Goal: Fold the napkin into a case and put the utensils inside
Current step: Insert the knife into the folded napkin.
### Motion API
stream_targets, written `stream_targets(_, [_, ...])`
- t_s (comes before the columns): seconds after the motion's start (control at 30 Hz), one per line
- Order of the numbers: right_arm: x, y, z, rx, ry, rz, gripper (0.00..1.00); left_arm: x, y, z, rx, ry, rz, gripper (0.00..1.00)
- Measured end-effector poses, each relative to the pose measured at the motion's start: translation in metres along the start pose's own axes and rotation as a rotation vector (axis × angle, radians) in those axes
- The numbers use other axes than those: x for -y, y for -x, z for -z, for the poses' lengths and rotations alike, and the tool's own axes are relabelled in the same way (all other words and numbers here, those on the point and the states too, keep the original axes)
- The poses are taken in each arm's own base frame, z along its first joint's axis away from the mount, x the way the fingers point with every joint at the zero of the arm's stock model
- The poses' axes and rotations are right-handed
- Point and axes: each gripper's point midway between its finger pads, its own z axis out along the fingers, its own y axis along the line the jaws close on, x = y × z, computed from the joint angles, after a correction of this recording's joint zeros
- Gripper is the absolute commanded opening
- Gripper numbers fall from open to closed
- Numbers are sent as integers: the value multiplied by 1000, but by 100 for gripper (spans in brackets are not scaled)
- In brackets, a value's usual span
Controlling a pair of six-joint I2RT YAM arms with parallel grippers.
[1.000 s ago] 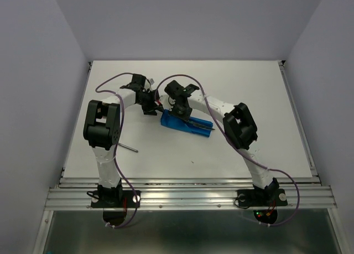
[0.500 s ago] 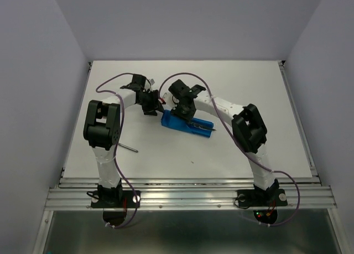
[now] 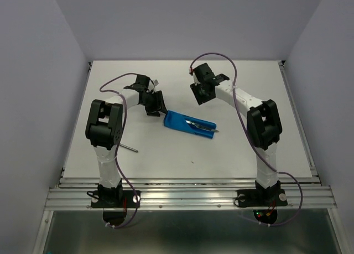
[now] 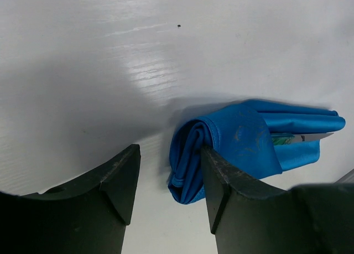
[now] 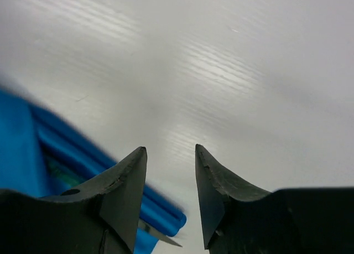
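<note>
Case (image 3: 182, 122) sits mid-surface, a narrow blue packet lying at a slant between the two arms. Teal-handled utensil (image 3: 200, 125) is tucked into it, metal tip poking out the right end.

Right gripper (image 3: 200, 93) was down on the case a second ago. It has since lifted off and swung toward the far side, well apart from the cloth, fingers (image 5: 124, 193) spread and empty. Case didn't shift or unfold on release, so I'd call the first insert done.

Left gripper (image 3: 156, 105) has barely moved. It sits just beside the rolled left end of the case, fingers (image 4: 119, 182) parted with nothing in them. One finger is touching the cloth as far as I can tell.

Grey metal utensil (image 3: 130, 148) lies out on the surface (image 3: 249, 149), near side, well apart from the case. By my read that's the remaining work. It lies close by the left arm (image 3: 102, 124), whose bulky elbow link crowds the approach. It's also thin and flat on a slick top, so likely a fiddly pick. The case mouth already has one tip in it, so the second insert risks nudging the first.
</note>
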Motion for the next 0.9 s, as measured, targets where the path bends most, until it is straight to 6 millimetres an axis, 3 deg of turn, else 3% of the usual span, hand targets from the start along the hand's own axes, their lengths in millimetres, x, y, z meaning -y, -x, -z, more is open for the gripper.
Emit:
stream_targets(0.13, [17,-12,-20,-19,-50,-158,45,4,-5,-4,-14,-1,-10,58])
stream_targets(0.27, [9,-30,-33,-47,-57,-215,45,7,-7,-5,-17,-2,-17,57])
stream_targets(0.4, [-6,-65,-50,-104,-46,-243,42,9,-10,-7,-22,-3,-23,57])
stream_targets(0.6, [-14,-87,-34,-83,-14,-266,40,13,-17,-8,-27,-7,-36,57])
stream_targets(0.7, [-19,-103,-26,-96,-5,-268,39,15,-30,-6,-42,-6,-46,57])
stream_targets(0.9, [-48,-130,-5,-113,40,-256,39,17,-64,6,-73,1,-56,57])
